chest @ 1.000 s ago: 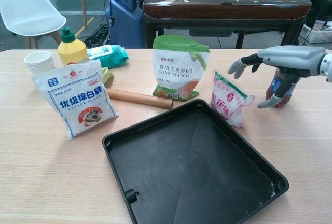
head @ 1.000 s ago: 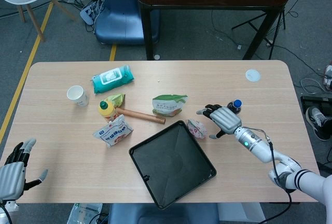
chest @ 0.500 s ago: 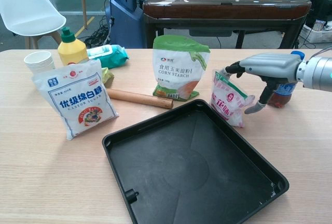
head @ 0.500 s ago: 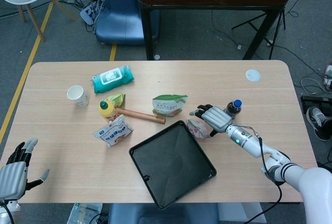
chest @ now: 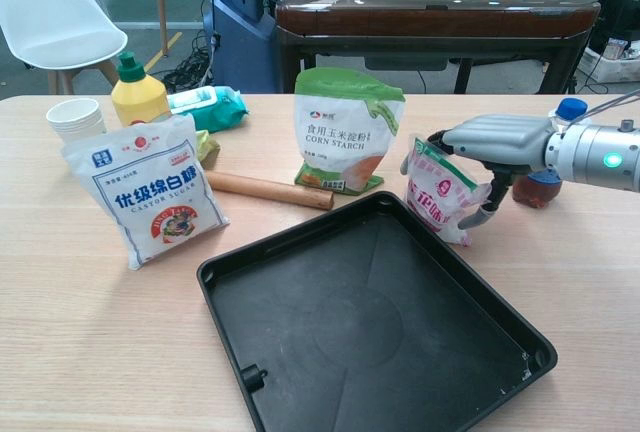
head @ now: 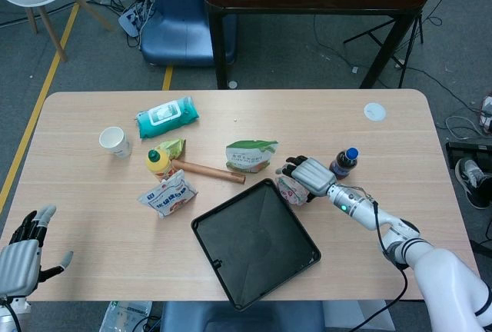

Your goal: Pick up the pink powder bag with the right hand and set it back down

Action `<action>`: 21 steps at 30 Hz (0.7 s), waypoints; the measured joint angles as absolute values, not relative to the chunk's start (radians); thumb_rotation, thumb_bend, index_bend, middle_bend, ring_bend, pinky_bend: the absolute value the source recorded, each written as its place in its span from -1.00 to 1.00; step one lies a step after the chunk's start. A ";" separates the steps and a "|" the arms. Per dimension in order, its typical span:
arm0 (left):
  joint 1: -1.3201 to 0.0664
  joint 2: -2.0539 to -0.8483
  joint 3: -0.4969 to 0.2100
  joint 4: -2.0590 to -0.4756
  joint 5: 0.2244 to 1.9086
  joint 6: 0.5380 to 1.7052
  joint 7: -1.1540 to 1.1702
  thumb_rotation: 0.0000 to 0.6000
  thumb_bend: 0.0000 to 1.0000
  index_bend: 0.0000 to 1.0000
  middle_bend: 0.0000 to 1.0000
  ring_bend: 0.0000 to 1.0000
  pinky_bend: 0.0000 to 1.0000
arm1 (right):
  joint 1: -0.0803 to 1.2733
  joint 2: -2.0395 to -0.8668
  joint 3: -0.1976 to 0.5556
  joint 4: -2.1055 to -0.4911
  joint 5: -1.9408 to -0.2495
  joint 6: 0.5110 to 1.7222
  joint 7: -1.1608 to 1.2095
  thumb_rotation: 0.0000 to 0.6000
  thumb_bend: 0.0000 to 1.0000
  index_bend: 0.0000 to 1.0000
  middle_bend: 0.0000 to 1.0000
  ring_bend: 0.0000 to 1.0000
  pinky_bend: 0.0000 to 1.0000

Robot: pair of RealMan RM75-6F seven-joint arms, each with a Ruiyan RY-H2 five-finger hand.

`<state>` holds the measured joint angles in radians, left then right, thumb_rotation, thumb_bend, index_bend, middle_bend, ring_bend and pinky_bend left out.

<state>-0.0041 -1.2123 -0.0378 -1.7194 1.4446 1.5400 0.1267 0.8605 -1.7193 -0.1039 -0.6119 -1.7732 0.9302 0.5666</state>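
pink powder bag [chest: 440, 192] under right hand [chest: 490, 142]; only head view shows left hand [head: 19, 259]

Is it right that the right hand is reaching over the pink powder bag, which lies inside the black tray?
Not quite. The right hand does reach over the pink powder bag, but the chest view shows the bag standing on the table beside the black tray, not inside it.
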 measured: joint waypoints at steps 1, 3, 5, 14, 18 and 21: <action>-0.004 -1.212 -0.038 -1.720 1.445 1.541 0.128 1.00 -0.55 -0.84 -0.82 -0.95 -0.74 | 0.862 -1.727 -0.107 -0.600 -1.773 0.931 0.574 1.00 -0.76 -0.57 -0.44 -0.73 -0.59; -0.004 -1.211 -0.039 -1.722 1.445 1.543 0.129 1.00 -0.55 -0.84 -0.82 -0.95 -0.74 | 0.866 -1.744 -0.114 -0.571 -1.775 0.932 0.587 1.00 -0.76 -0.57 -0.44 -0.73 -0.59; -0.004 -1.210 -0.040 -1.722 1.444 1.542 0.129 1.00 -0.55 -0.84 -0.82 -0.95 -0.74 | 0.869 -1.760 -0.120 -0.547 -1.776 0.933 0.598 1.00 -0.76 -0.57 -0.44 -0.73 -0.59; 0.002 -1.208 -0.039 -1.716 1.440 1.545 0.119 1.00 -0.55 -0.84 -0.82 -0.95 -0.74 | 0.879 -1.815 -0.150 -0.471 -1.783 0.945 0.638 1.00 -0.76 -0.46 -0.41 -0.73 -0.59; 0.006 -1.207 -0.037 -1.714 1.440 1.548 0.116 1.00 -0.55 -0.84 -0.82 -0.95 -0.74 | 0.876 -1.829 -0.160 -0.449 -1.783 0.947 0.653 1.00 -0.63 -0.09 -0.20 -0.62 -0.56; 0.006 -1.207 -0.037 -1.713 1.442 1.548 0.116 1.00 -0.55 -0.84 -0.82 -0.95 -0.74 | 0.868 -1.842 -0.160 -0.424 -1.778 0.959 0.660 1.00 -0.35 0.18 0.01 -0.38 -0.34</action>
